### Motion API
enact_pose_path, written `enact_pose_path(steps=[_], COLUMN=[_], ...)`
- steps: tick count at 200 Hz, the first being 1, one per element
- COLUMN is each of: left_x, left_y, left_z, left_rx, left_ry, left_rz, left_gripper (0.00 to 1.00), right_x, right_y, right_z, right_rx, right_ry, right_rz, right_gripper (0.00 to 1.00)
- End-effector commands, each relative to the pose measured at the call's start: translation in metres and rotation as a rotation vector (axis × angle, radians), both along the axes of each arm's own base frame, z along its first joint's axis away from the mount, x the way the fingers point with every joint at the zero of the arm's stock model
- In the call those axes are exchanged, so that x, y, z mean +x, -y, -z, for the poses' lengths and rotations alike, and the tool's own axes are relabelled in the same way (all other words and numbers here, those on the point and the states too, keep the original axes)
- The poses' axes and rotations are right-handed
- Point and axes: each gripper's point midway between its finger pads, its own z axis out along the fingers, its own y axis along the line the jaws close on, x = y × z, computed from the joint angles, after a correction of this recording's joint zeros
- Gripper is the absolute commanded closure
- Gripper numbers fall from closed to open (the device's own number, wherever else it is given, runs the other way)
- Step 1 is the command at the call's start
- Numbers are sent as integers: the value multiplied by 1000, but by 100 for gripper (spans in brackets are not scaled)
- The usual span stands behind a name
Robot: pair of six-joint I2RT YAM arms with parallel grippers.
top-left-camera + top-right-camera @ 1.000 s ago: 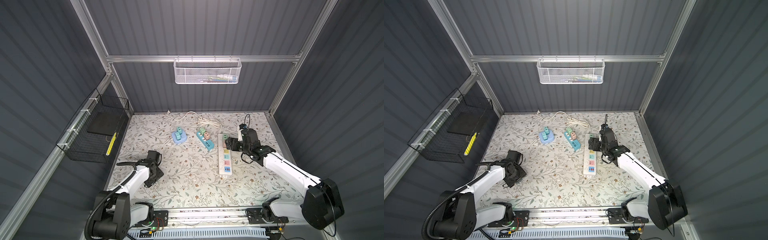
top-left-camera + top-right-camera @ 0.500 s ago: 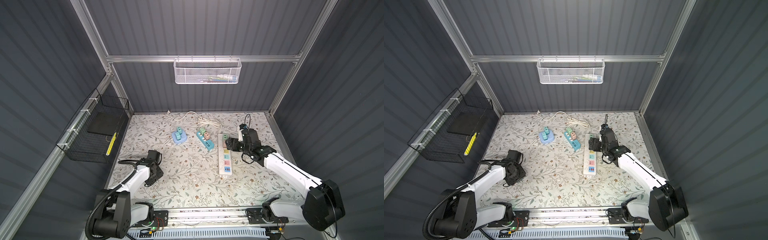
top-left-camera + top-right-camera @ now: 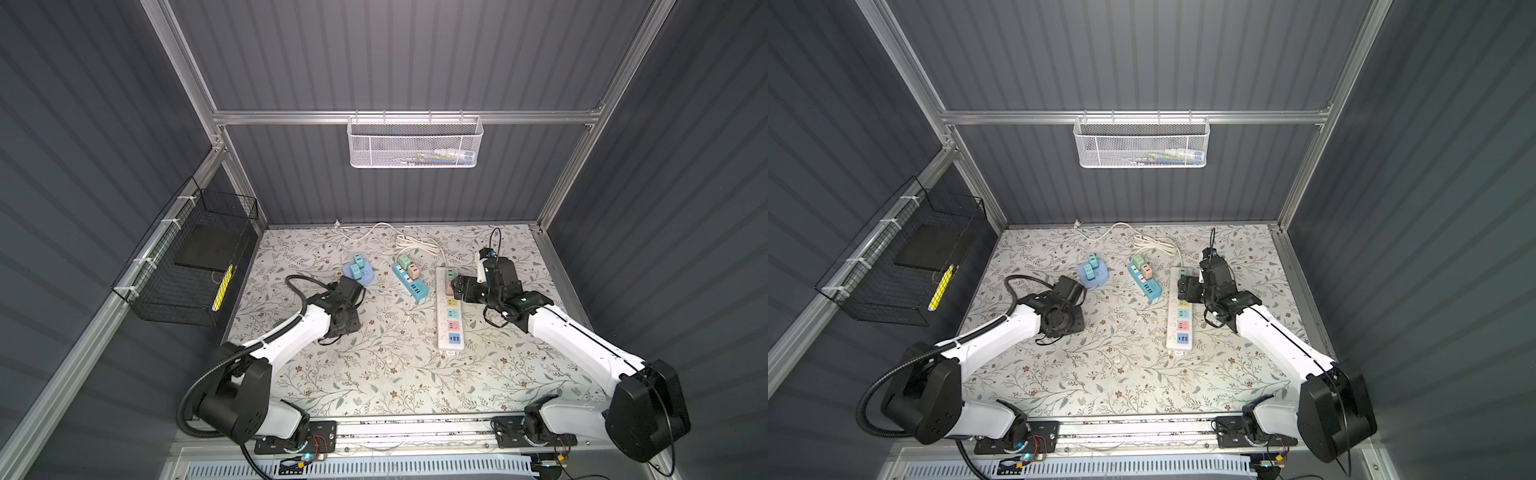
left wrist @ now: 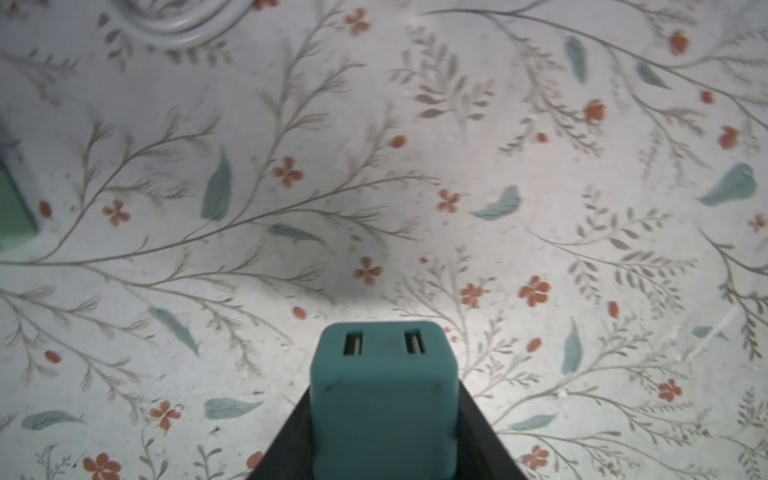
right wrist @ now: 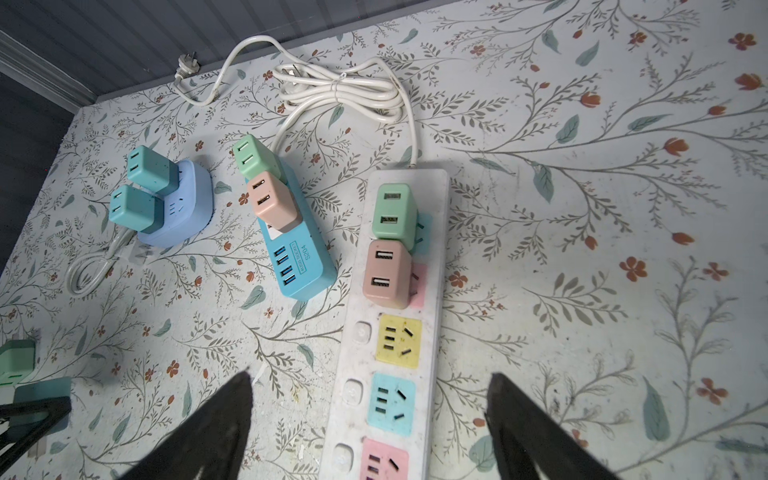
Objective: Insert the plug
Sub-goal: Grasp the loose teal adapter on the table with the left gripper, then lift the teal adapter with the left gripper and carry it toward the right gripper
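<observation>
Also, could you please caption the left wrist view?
Left gripper shut on a teal plug, floral mat beyond.

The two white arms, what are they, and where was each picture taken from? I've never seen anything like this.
They are two robot arms on a floral table, each ending in a two-fingered claw called a gripper. The two wide pictures look down from two overhead cameras and show nearly the same scene. The two close-ups come from small cameras on the arms' wrists. On the table lie a long white power strip, a blue strip and a round pale-blue socket block, each with small coloured charger cubes plugged in. The left gripper is closed on a teal plug, seen in its wrist view. The right gripper is open and empty over the white strip.
</observation>
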Motion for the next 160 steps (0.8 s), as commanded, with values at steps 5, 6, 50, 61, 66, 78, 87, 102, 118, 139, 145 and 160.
enact_pose_path(steps=[5, 6, 50, 61, 66, 78, 87, 102, 118, 139, 145, 160], left_x=[6, 6, 7, 4, 3, -1, -2, -5, -7, -11, -11, -13], left_y=[35, 37, 106, 117, 118, 124, 124, 123, 122, 120, 120, 118], left_z=[-9, -10, 4, 9, 12, 17, 21, 26, 30, 36, 38, 41], left_rx=[109, 109, 186, 182, 187, 184, 192, 214, 228, 247, 255, 266], left_ry=[28, 29, -3, -25, -32, -52, -71, -110, -135, -167, -177, -195], left_rz=[165, 170, 430, 480, 490, 531, 547, 572, 590, 607, 612, 620], left_gripper=[68, 68, 68, 68, 68, 67, 67, 67, 67, 66, 66, 65], right_x=[-2, -2, -13, -14, -15, -16, -17, -17, -16, -16, -16, -15], right_y=[6, 6, 18, 20, 21, 23, 24, 23, 23, 21, 21, 21], right_z=[1, 1, 5, 5, 6, 6, 6, 6, 7, 7, 7, 8], right_rx=[-19, -20, -39, -44, -48, -53, -54, -52, -49, -42, -41, -41], right_ry=[-7, -7, -11, -15, -17, -15, -17, -17, -20, -23, -24, -26], right_rz=[25, 26, 53, 56, 57, 59, 61, 61, 61, 59, 57, 60], right_gripper=[12, 12, 12, 12, 12, 12, 12, 12, 12, 12, 12, 12])
